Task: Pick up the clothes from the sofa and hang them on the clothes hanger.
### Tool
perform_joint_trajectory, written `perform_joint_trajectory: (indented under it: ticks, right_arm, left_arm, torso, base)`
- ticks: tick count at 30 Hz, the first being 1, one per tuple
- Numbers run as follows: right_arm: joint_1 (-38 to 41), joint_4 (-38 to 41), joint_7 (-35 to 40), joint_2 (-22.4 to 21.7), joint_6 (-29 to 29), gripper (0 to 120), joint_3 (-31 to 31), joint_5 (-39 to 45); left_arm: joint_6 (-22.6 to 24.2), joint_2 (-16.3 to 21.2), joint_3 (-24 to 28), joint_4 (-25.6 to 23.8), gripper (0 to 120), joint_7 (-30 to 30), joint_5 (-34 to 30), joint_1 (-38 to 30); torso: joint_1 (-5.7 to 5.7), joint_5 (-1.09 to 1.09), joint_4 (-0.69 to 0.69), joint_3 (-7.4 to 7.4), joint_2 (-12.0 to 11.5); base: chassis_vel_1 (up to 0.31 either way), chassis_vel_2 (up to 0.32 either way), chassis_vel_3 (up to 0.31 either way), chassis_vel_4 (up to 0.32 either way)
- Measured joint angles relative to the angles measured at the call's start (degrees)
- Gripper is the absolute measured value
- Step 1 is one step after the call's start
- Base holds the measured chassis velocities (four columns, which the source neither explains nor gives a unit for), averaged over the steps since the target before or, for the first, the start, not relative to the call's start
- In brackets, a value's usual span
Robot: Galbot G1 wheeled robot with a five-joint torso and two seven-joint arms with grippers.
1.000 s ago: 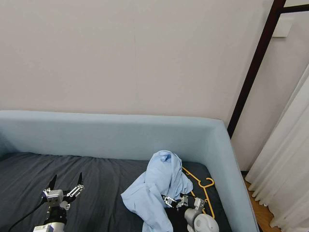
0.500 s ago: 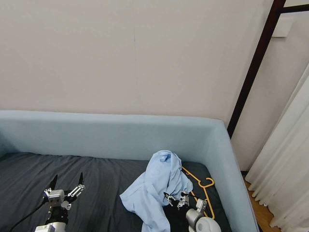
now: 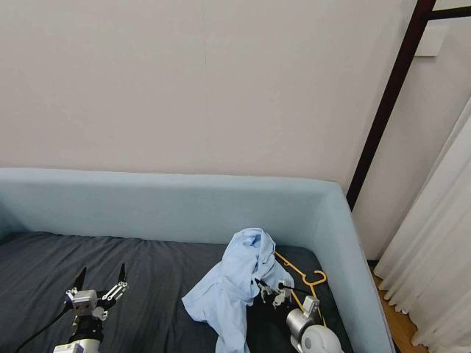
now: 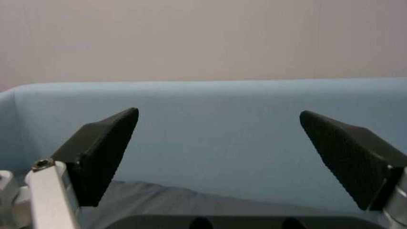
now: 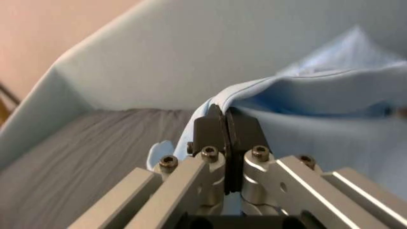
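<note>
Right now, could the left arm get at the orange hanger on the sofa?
Probably not directly. The left pincer hangs open over the left of the sofa, while the orange hanger lies at the far right, partly under the blue shirt, with the right pincer clamped on that shirt in between.

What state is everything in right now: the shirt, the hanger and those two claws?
Blue shirt: crumpled on the sofa, one fold pinched.
Orange hanger: lying on the sofa, partly under the shirt.
Right gripper: shut on the shirt.
Left gripper: open, empty.
</note>
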Motion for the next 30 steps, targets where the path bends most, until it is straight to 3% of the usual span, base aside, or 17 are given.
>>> perform_joint_trajectory:
  ticks: [7, 9, 15, 22, 30]
  right_arm:
    - [5.7, 5.5, -0.3, -6.3, 2.6, 0, -3.3, -6.3]
    - [11.2, 6.9, -0.9, -10.4, 3.3, 0, -5.7, -6.3]
    - [21.5, 8.3, -4.6, -17.3, 4.2, 0, -9.6, -5.1]
    - [33.4, 11.3, -6.9, -22.1, 5.1, 0, -12.2, -1.7]
    - [45.0, 9.6, -16.3, -25.1, 5.8, 0, -16.8, 2.3]
  left_arm:
    - [0.1, 0.0, 0.1, -0.4, 100, 0.0, -0.1, -0.3]
    - [0.2, 0.0, 0.2, -0.7, 100, 0.0, -0.1, -0.4]
    - [0.5, -0.6, 0.4, -1.7, 100, 0.0, -0.1, -0.4]
    - [0.8, -0.9, 0.0, -3.4, 100, 0.1, -0.2, -0.2]
    - [0.8, -1.7, 0.0, -5.1, 100, 0.0, -0.1, 0.5]
  torso:
    - [0.0, 0.0, -0.02, 0.0, 0.0]
    - [0.0, 0.0, 0.0, 0.0, 0.0]
    - [0.0, 0.0, -0.02, 0.01, 0.0]
    - [0.0, -0.01, -0.01, 0.0, 0.0]
    - [-0.01, 0.0, -0.02, 0.0, 0.0]
  base:
    - [0.0, 0.0, 0.0, 0.0]
    - [0.0, 0.0, 0.0, 0.0]
    - [0.0, 0.0, 0.0, 0.0]
    - [0.0, 0.0, 0.0, 0.0]
    - [0.0, 0.0, 0.0, 0.0]
